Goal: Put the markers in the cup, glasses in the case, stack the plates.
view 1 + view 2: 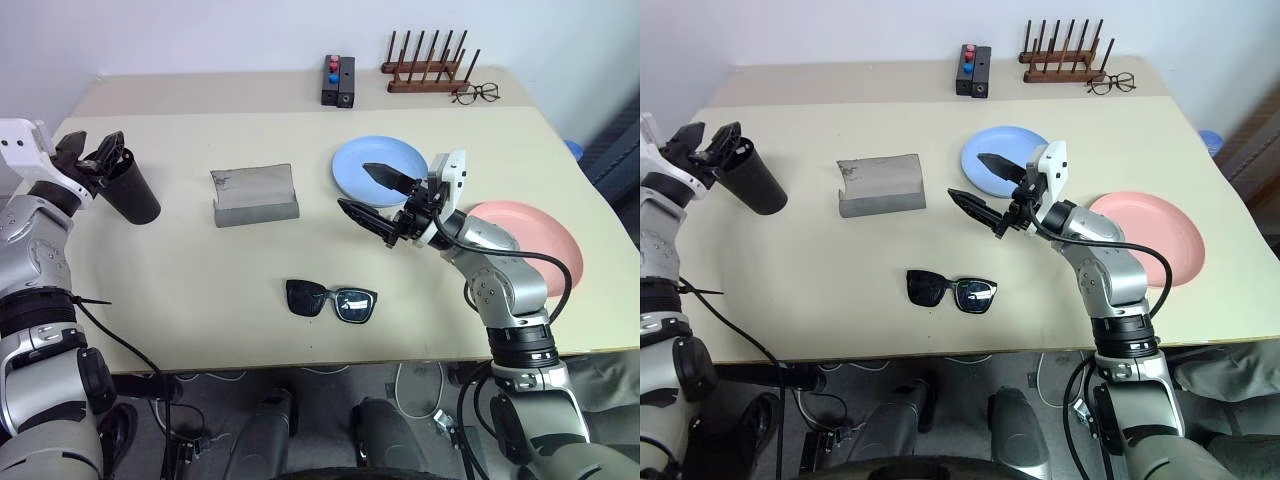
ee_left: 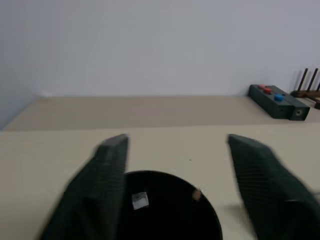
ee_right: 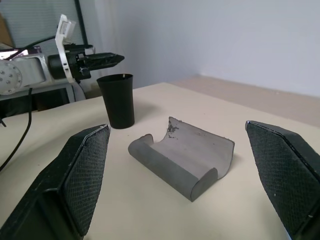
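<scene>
The black cup (image 1: 135,195) stands at the table's far left. My left gripper (image 1: 92,152) hovers just above its rim, open, with nothing between the fingers. The left wrist view looks down into the cup's dark mouth (image 2: 170,210), where two small light specks show. The markers are hidden. The grey case (image 1: 255,195) lies open on the middle of the table, and the black sunglasses (image 1: 331,300) lie folded shut nearer the front edge. My right gripper (image 1: 354,187) is open and empty, held above the table to the right of the case, near the light blue plate (image 1: 385,152). The pink plate (image 1: 545,245) lies to the right.
At the table's back stand a small black box with red and blue buttons (image 1: 337,80), a wooden peg rack (image 1: 428,65) and thin clear spectacles (image 1: 477,94). The two plates lie side by side, apart.
</scene>
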Controlling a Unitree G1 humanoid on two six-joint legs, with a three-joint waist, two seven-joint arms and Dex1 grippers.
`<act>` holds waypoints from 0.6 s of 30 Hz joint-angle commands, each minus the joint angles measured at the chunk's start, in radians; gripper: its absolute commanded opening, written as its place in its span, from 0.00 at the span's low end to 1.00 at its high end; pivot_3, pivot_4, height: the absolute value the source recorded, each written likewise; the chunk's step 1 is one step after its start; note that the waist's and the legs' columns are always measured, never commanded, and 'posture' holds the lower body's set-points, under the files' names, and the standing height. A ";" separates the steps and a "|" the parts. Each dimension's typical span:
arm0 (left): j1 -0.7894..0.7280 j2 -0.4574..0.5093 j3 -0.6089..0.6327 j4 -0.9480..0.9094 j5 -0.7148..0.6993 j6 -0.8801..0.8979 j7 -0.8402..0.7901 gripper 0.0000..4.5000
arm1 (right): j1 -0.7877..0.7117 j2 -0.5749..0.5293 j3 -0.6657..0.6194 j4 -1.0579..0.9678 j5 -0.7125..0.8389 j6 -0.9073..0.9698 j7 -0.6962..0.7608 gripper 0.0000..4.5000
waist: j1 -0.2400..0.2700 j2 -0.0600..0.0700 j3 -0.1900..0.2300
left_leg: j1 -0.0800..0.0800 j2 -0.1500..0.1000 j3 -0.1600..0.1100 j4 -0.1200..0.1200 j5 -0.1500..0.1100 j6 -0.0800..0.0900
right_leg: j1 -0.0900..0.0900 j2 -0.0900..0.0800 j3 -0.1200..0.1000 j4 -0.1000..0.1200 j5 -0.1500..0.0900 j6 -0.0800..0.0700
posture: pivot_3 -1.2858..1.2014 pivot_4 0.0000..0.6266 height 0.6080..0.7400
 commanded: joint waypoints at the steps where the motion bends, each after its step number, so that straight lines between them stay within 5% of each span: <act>1: -0.010 0.026 0.012 -0.088 -0.025 0.019 -0.016 0.99 | -0.027 -0.007 -0.009 -0.058 0.009 0.004 -0.009 0.99 | 0.000 0.000 0.000 | 0.000 0.000 0.000 0.000 0.000 0.000 | 0.000 0.000 0.000 0.000 0.000 0.000 | 0.52 0.24 0.98; 8: -0.050 0.047 -0.033 -0.277 -0.142 0.246 -0.148 0.99 | -0.046 -0.049 -0.017 -0.023 -0.007 -0.003 0.012 0.99 | 0.000 0.000 0.000 | 0.000 0.000 0.000 0.000 0.000 0.000 | 0.000 0.000 0.000 0.000 0.000 0.000 | 0.52 0.24 0.98; 12: -0.097 0.072 -0.160 -0.314 -0.167 0.383 -0.325 0.99 | -0.043 -0.056 -0.017 -0.015 -0.013 -0.014 0.011 0.99 | 0.000 0.000 0.000 | 0.000 0.000 0.000 0.000 0.000 0.000 | 0.000 0.000 0.000 0.000 0.000 0.000 | 0.52 0.24 0.98; 18: -0.320 0.014 -0.495 -0.015 0.111 0.249 -0.501 0.99 | -0.039 -0.053 -0.011 0.021 -0.040 -0.058 0.021 0.99 | 0.005 0.000 0.000 | 0.000 0.000 0.001 0.001 0.000 0.000 | 0.001 0.002 -0.001 0.000 0.000 0.000 | 0.52 0.24 0.98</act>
